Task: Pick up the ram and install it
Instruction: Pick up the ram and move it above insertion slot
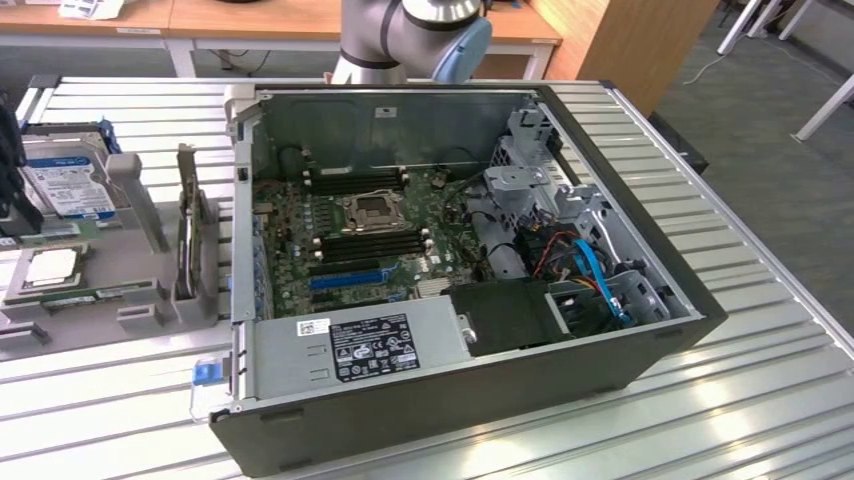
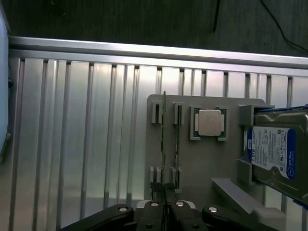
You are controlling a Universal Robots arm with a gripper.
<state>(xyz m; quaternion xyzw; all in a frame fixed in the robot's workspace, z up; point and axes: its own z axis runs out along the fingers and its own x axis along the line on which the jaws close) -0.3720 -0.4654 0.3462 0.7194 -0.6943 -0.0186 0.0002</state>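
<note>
Two green ram sticks stand on edge in a grey holder tray (image 2: pixel 202 159). In the wrist view they appear edge-on as thin lines, one ram stick (image 2: pixel 163 139) in line with my gripper and the other (image 2: pixel 177 137) beside it. In the exterior view the ram (image 1: pixel 187 235) stands at the left of the open computer case (image 1: pixel 467 400). My gripper (image 2: pixel 164 211) hovers well above the tray, its fingers together with nothing between them. Dark memory slots (image 1: pixel 374 245) lie beside the processor socket (image 1: pixel 370 211) on the motherboard.
The holder tray also carries a square silver processor chip (image 2: pixel 209 122) and a blue-labelled hard drive (image 2: pixel 274 154). The ribbed aluminium table (image 2: pixel 72 144) surrounds it. Inside the case sit a power supply (image 1: pixel 360 345) and blue cables (image 1: pixel 594 275). The arm's body (image 1: pixel 400 35) stands behind the case.
</note>
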